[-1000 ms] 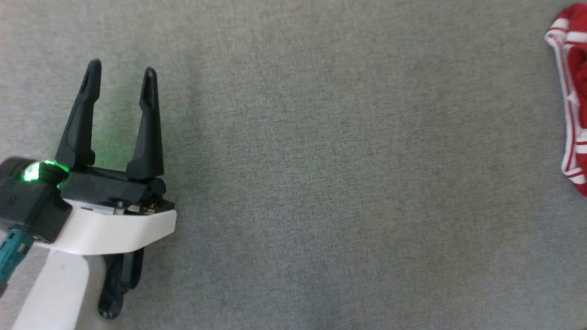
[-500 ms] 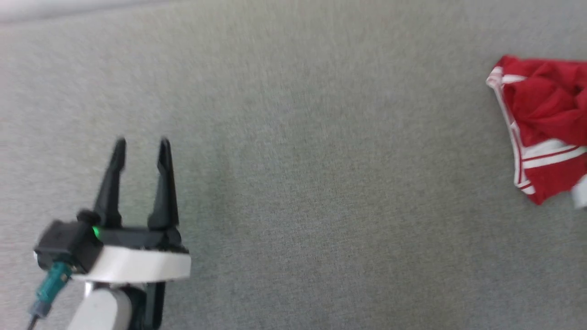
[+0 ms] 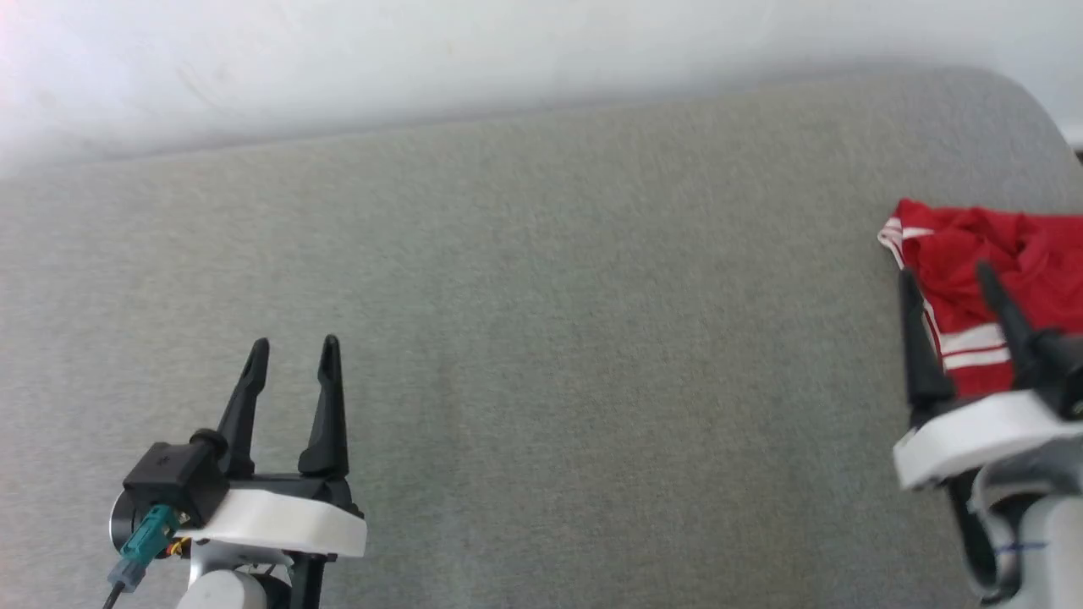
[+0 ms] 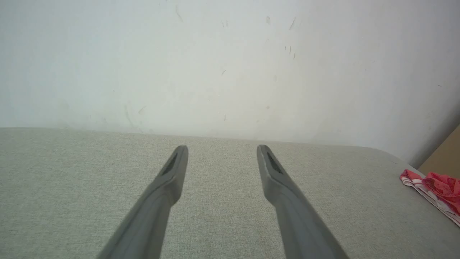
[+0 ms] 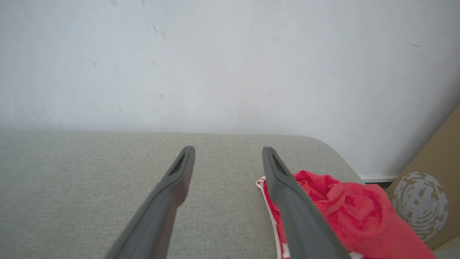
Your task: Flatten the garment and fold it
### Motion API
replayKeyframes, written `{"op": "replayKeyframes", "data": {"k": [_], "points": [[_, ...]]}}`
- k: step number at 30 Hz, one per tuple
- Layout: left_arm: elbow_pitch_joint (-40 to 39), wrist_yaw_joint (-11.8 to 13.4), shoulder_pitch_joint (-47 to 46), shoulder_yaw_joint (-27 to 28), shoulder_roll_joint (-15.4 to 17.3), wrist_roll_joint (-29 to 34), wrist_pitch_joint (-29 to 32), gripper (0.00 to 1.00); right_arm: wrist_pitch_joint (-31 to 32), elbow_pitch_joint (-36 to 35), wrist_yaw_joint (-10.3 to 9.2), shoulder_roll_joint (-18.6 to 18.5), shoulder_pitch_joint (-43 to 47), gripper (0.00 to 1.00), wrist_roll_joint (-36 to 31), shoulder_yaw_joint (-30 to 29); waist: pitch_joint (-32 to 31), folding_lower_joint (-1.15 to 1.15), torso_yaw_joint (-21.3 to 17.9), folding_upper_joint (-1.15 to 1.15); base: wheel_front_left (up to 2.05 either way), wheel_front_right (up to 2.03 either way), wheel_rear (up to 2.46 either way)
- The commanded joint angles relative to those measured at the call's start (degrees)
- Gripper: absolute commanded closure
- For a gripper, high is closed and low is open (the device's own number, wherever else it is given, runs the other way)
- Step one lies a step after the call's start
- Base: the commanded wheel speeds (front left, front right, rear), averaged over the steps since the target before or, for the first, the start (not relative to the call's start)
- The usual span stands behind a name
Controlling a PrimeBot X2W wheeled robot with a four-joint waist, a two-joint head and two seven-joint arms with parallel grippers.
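Right tool (image 3: 942,277), jaws parted and empty, hangs by the left edge of the crumpled red jersey (image 3: 1003,249) at the right end of the grey upholstered surface (image 3: 541,254). Left tool (image 3: 294,345), also parted, is well apart. Best to pinch the striped trim (image 3: 973,348), drag it centreward, then spread.

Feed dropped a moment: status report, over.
Left gripper open, empty. Right gripper open, empty, by garment. Garment crumpled, right end of grey surface. Nothing obstructing.

Head view looks down on the surface (image 3: 541,338); wrist views skim it toward the wall (image 4: 215,64); all share the garment (image 3: 973,254).
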Motion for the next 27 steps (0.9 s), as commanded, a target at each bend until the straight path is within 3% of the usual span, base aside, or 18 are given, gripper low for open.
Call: {"op": "replayKeyframes", "data": {"k": [1, 9, 16, 27], "points": [[0.7, -0.1, 0.1, 0.5, -0.5, 0.9, -0.3, 0.0, -1.1, 0.5, -0.11, 0.7, 1.3, 0.0, -0.8, 0.3, -3.3, 0.02, 2.3, 0.0, 0.0, 0.0, 0.0], [0.9, -1.9, 3.0, 3.7, -4.1, 3.8, -0.3, 0.0, -6.6, 5.7, -0.11, 2.1, 5.1, 0.0, -3.4, 1.8, -5.3, 0.02, 3.7, 0.0, 0.0, 0.0, 0.0], [1.3, -4.3, 5.4, 6.6, -7.5, 7.7, -0.3, 0.0, -10.9, 9.8, -0.11, 2.2, 6.8, 0.0, -1.2, 0.6, -6.1, 0.02, 4.9, 0.0, 0.0, 0.0, 0.0], [3.4, -7.9, 5.6, 10.2, -10.8, 11.0, -0.3, 0.0, -13.2, 13.2, -0.11, 2.2, 6.4, 0.0, -1.3, 0.9, -6.0, 0.02, 4.9, 0.0, 0.0, 0.0, 0.0]]}}
